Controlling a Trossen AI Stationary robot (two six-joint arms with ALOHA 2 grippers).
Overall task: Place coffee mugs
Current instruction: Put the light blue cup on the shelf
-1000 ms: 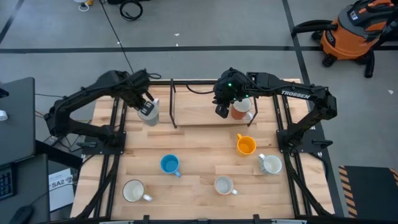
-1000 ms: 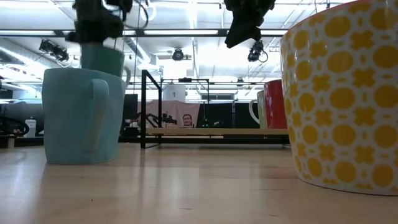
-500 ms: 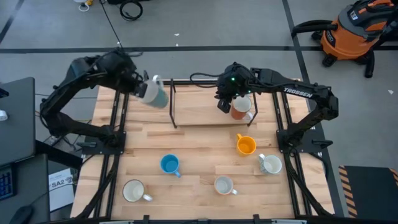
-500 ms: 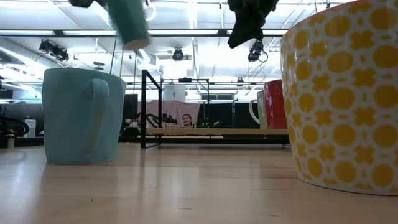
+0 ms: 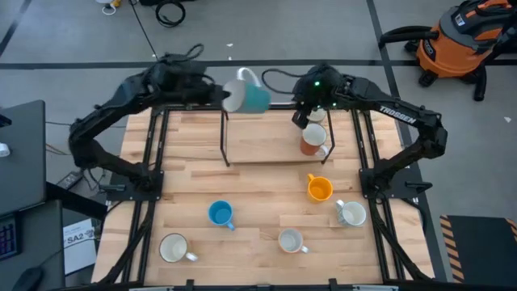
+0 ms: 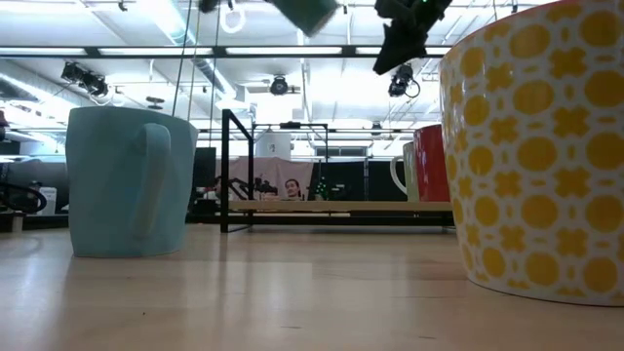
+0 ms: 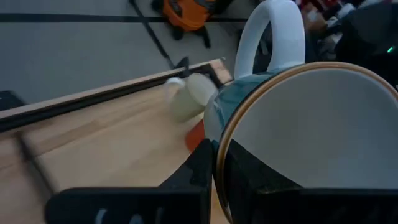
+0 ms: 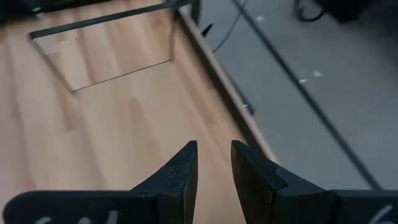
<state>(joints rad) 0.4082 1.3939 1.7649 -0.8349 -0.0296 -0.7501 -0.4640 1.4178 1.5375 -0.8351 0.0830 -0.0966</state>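
Teal mug carried rightward since earlier frame, left gripper clamped on its rim, lifted above worktop, right gripper close beside, empty, fingers slightly parted, reddish-brown mug just below it.

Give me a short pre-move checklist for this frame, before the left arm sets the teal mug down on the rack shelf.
1. Grip: left gripper is shut on the rim of the teal mug - ok.
2. Mug attitude: held on its side in the air, handle toward the far edge, not upright - not ok for setting down yet.
3. Landing spot: the rack shelf is bare on its left part; the red mug and white mug stand at its right end - ok.
4. Other arm: right gripper hangs empty, jaws partly apart, close beside the teal mug - cannot tell if clearance is enough.
5. Mugs on the table in front stand clear of the path - ok.
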